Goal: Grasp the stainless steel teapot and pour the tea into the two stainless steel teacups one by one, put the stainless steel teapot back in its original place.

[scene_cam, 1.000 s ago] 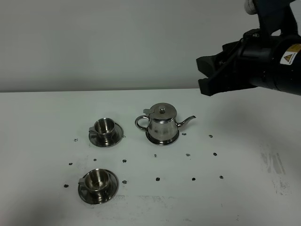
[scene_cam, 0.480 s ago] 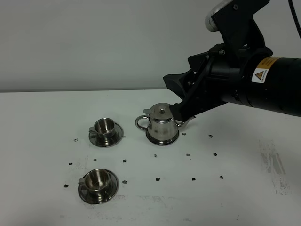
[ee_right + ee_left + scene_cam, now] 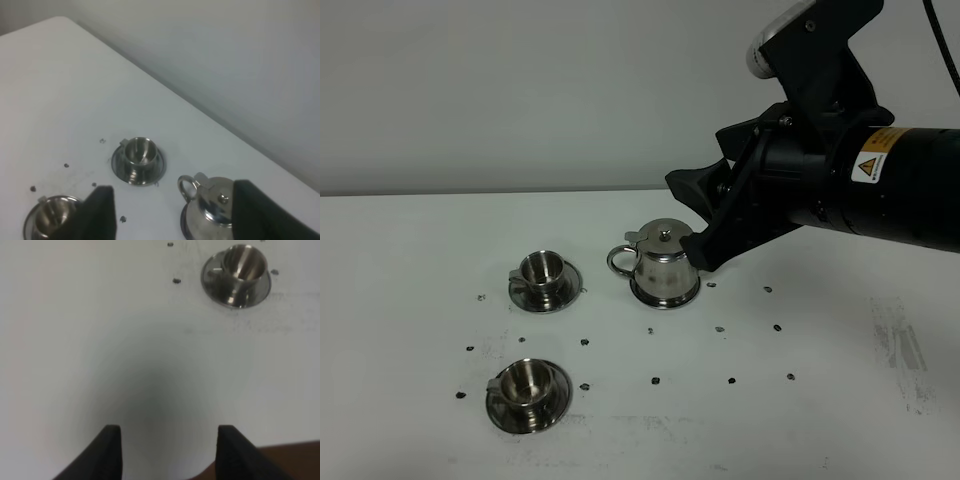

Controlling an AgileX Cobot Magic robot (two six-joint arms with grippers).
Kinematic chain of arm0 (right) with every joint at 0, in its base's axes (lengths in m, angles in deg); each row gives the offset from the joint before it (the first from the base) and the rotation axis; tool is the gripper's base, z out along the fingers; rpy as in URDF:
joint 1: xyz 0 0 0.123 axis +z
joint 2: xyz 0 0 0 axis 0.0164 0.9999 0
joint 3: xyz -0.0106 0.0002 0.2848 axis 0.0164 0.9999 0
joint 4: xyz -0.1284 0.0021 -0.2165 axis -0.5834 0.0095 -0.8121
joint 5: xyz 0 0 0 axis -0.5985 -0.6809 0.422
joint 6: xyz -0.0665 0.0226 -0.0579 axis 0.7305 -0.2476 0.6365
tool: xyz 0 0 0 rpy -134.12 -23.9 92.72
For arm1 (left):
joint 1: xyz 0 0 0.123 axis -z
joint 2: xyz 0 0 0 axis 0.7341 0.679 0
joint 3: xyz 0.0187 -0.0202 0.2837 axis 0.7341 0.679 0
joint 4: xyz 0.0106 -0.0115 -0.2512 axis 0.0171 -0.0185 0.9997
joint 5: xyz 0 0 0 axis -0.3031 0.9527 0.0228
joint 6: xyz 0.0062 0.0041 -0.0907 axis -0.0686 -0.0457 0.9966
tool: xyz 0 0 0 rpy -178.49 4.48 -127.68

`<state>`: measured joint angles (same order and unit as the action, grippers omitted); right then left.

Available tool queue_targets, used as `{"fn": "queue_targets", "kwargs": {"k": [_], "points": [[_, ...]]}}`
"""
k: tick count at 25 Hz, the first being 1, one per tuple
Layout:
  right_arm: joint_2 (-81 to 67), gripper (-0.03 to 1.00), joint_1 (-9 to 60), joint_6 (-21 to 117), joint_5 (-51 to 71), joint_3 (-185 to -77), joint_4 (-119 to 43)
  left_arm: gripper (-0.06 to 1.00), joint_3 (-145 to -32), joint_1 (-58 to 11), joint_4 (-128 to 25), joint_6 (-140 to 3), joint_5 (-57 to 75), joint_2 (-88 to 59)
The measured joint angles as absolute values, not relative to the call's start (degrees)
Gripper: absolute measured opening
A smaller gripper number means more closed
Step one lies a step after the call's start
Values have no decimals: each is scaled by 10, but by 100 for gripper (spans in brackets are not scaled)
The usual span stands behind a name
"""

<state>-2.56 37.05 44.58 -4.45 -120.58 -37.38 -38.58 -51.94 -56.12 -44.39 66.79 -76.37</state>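
- Stainless steel teapot (image 3: 665, 268) — upright on its saucer (image 3: 665, 299), mid-counter (image 3: 820, 400), handle toward 9 o'clock.
- Far teacup (image 3: 542, 270) stands on its own saucer at the teapot's 9 o'clock; near teacup (image 3: 527, 383) likewise at 7 o'clock.
- Right end effector (image 3: 696, 222) — fingers apart, empty, at the teapot's 2 o'clock, hiding the spout.
- Left end effector (image 3: 170, 442): fingers apart, empty, above the counter.

Shiny steel lidded teapot (image 3: 665, 268) sits mid-table. Its loop handle (image 3: 618, 261) faces the far small steel cup on saucer (image 3: 544, 272), open gap between. Near cup on saucer (image 3: 528, 388) well apart. Black right gripper (image 3: 688, 222) overhangs spout side, possibly touching. White table (image 3: 840, 380) to the right is open, only dark specks (image 3: 777, 327).
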Motion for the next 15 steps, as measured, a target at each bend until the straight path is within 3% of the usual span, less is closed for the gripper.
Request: {"fn": "queue_targets", "kwargs": {"k": [6,15], "points": [[-26,52,371,449,-48,-1206,-374,49,-386,-515,-557,-444,668,-869],[10,52,371,452,-56,-1206,-378,49,-385,-484,-556,-443,666,-879]]}}
